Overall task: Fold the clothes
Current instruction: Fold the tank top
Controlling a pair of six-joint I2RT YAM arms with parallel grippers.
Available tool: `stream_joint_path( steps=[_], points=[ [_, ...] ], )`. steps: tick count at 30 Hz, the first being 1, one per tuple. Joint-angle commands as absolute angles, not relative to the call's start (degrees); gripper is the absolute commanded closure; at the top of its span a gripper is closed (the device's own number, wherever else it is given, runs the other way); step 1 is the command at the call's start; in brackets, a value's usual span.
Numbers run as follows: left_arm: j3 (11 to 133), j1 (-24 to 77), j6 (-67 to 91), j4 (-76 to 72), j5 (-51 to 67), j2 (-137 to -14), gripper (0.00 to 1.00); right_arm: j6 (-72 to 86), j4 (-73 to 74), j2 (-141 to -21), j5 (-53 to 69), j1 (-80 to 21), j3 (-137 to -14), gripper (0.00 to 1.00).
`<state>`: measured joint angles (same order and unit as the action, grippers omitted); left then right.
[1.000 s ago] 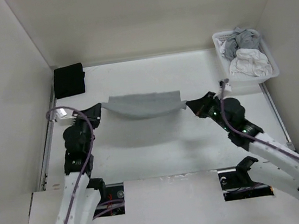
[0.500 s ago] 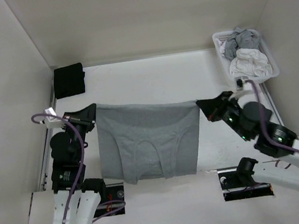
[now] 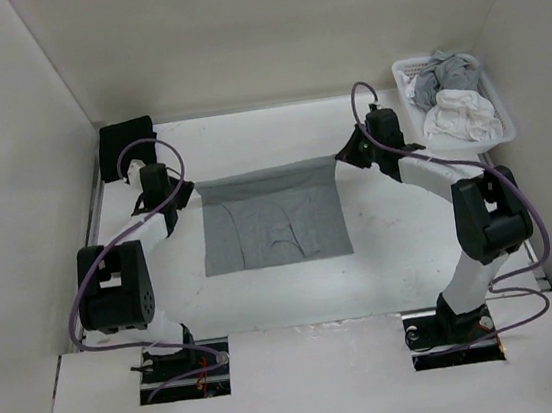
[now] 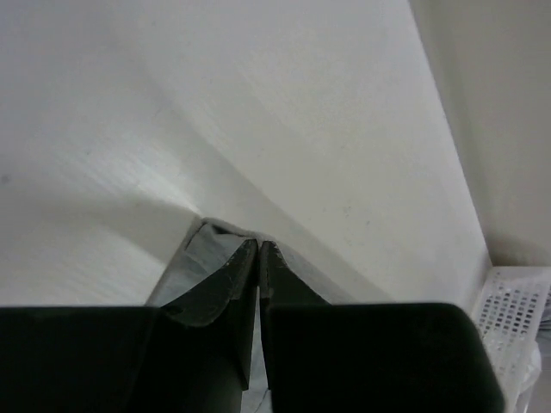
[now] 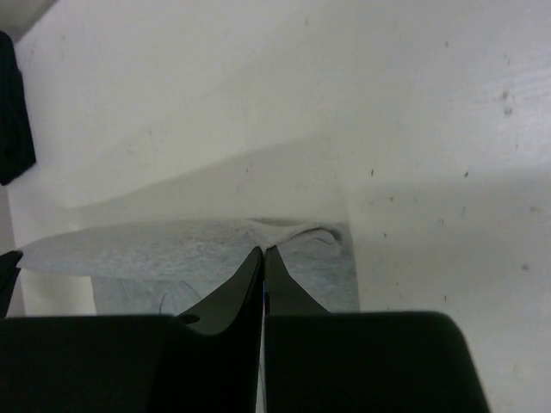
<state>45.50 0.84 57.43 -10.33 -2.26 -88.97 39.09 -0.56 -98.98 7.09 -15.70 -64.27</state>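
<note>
The clothes, a plain light grey sleeveless shirt, lie mostly flat in the middle of the white table, with the far edge lifted slightly. My left gripper is shut on the shirt's far left corner. In the left wrist view the left gripper has its jaws pressed together, with grey cloth pinched at the tips. My right gripper is shut on the far right corner. In the right wrist view a peak of the grey fabric is drawn up into the closed tips of the right gripper.
A black cloth bundle lies in the far left corner, close to the left arm. A white basket at the far right holds a white garment and a grey one. Walls enclose the table on three sides.
Both arms have stretched out toward the back of the table. The shirt, which hung between them near the front half a second ago, now lies spread on the table.
</note>
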Motion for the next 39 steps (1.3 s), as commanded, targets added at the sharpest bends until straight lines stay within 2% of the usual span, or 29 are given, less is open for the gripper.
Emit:
stream_joint_path(
  steps=[1,4,14,21,22,34,37,39],
  points=[
    [51.77,0.66,58.54,-20.12,-1.14,-86.84,0.97,40.60,-7.29,-96.51,11.77,-14.46,-69.52,0.97],
    [47.40,1.18,58.53,-21.79,-1.23,-83.25,0.97,40.17,-7.91,-93.44,11.16,-14.72,-65.06,0.97],
    [22.08,0.75,59.15,-27.07,2.54,-64.45,0.96,44.03,-17.67,-74.99,6.60,-19.20,-36.32,0.97],
    [10.91,-1.36,57.31,-19.35,5.80,-44.50,0.96,46.05,-13.80,-61.02,1.42,-24.91,-24.01,0.96],
    [8.64,-1.89,56.35,-14.46,5.97,-36.64,0.96,47.36,-10.93,-56.30,-1.64,-26.66,-20.60,0.96],
    [1.15,-3.73,55.72,-9.50,7.29,-31.12,0.94,53.43,-6.24,-52.47,-1.32,-28.60,-12.92,0.94],
    [0.88,-4.79,55.90,-7.74,8.96,-29.01,0.93,53.61,-5.45,-52.82,-1.84,-28.87,-13.09,0.90],
    [0.62,-5.05,55.37,-7.47,9.23,-28.92,0.89,53.44,-5.45,-53.00,-2.11,-28.87,-13.27,0.83]
  ],
)
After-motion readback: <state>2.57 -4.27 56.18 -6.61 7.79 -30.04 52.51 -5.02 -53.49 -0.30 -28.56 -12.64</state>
